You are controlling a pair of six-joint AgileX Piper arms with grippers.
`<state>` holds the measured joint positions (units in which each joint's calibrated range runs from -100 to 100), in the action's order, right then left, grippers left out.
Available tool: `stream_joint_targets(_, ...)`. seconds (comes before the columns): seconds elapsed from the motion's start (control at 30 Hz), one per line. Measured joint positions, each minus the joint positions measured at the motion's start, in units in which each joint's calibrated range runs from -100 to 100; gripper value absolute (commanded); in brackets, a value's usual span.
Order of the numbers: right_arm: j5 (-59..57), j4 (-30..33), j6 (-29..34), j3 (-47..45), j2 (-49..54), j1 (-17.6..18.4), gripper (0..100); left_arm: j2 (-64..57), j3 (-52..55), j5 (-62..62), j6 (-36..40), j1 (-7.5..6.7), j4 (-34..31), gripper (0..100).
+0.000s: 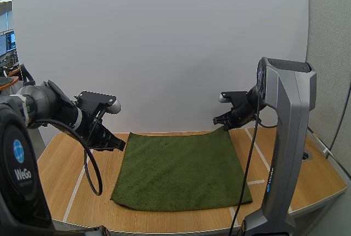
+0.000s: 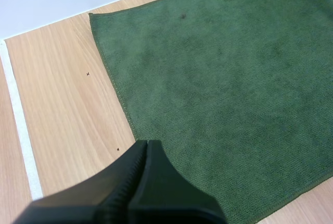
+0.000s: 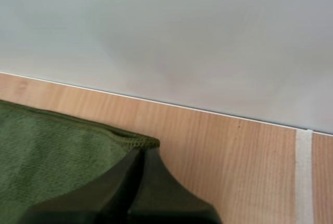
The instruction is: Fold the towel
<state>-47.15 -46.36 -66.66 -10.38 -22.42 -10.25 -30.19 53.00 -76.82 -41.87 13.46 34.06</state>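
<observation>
The right gripper (image 3: 143, 152) is clenched. Its tips meet on the far right corner of the green towel (image 3: 57, 151), whose hem curls up just at the tips. The bite looks shallow, little more than the hem, so the corner could slip free once the arm pulls it toward the left.

The left gripper (image 2: 146, 144) is closed on nothing, its fingers lying together as one wedge. It hovers above the towel's left edge, somewhat nearer than the far left corner.

Apart from the pinched corner, the towel lies flat and spread on the wooden table (image 1: 60, 175), its far edge close to the table's far side. With one corner held and the other free, a pull by the right arm alone would likely drag the cloth askew or fold it on a diagonal. The left gripper would have to open to take the far left corner. If it comes down shut, it would only press or push the cloth and wrinkle it.
</observation>
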Motion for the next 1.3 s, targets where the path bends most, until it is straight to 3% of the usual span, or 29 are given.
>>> stream_joint_targets(0.63, -19.86, 0.12, 0.00, 0.00, 1.69, 0.17, 0, -3.34, -1.71, -0.46, 1.86, 0.00, -0.88, 0)
stream_joint_targets(1.3, -21.48, -1.64, 0.00, 0.00, 1.69, 8.73, 0, -19.81, -6.62, -3.88, 10.76, 0.00, -9.90, 0)
